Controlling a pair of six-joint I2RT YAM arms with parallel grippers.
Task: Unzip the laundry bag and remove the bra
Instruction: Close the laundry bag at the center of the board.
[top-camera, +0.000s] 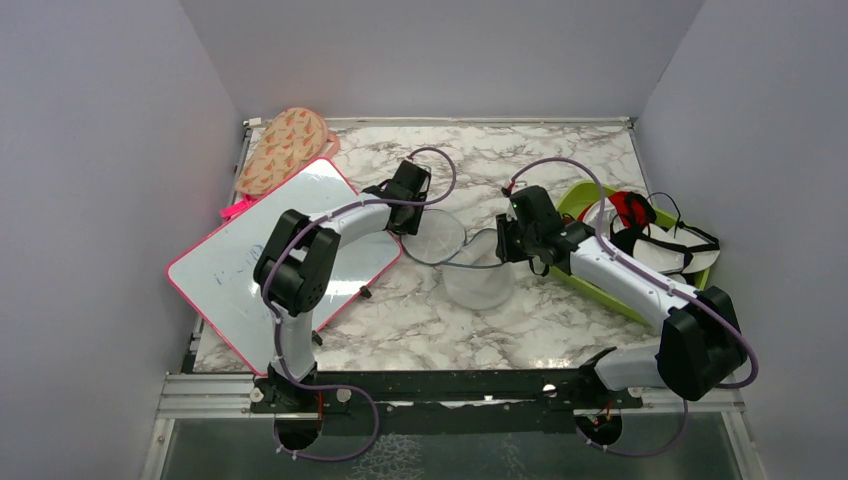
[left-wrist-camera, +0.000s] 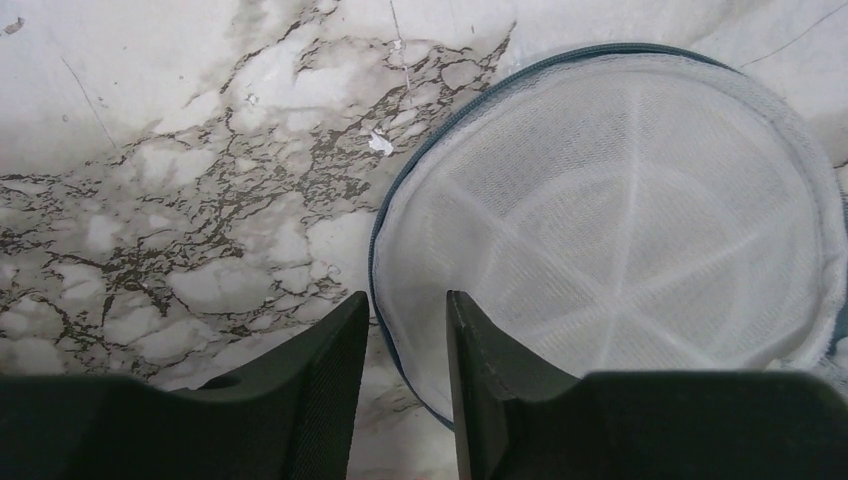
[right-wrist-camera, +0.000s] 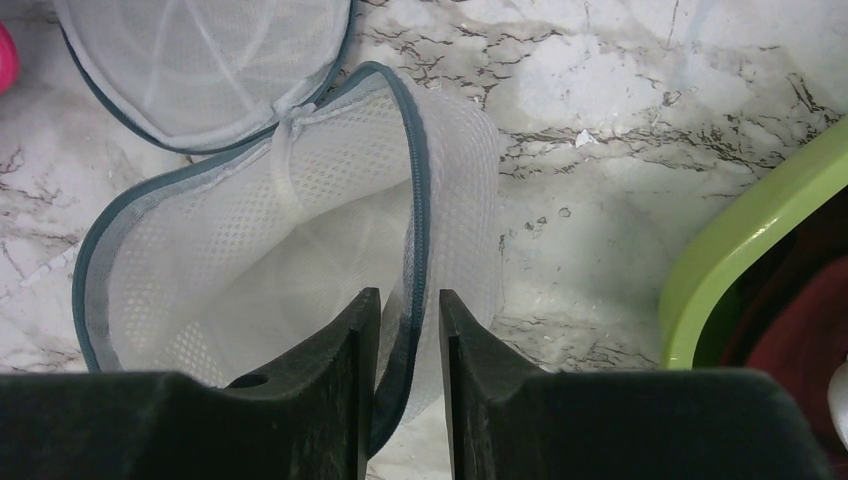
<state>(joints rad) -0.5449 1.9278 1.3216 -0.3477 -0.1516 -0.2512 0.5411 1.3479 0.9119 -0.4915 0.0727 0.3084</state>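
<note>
Arm bases (top-camera: 290, 385), marble tabletop (top-camera: 560, 160), unzipped laundry bag (top-camera: 478, 282), lilac walls (top-camera: 440, 50)

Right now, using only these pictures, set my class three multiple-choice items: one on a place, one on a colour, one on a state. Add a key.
1. Seen from the robot, the green tray lies where from the laundry bag?
A. To its right
B. To its left
C. Under it

2. What colour is the rim of the whiteboard?
A. Blue
B. Pink
C. Yellow

3. The laundry bag is
A. zipped shut
B. folded flat
C. open, lid laid aside

Key:
1 A: in the top view the tray is on the right arm's side.
2 B: a pink edge runs round the board.
3 C: the lid lies beside the drum, and the right tool straddles the open rim.
</note>
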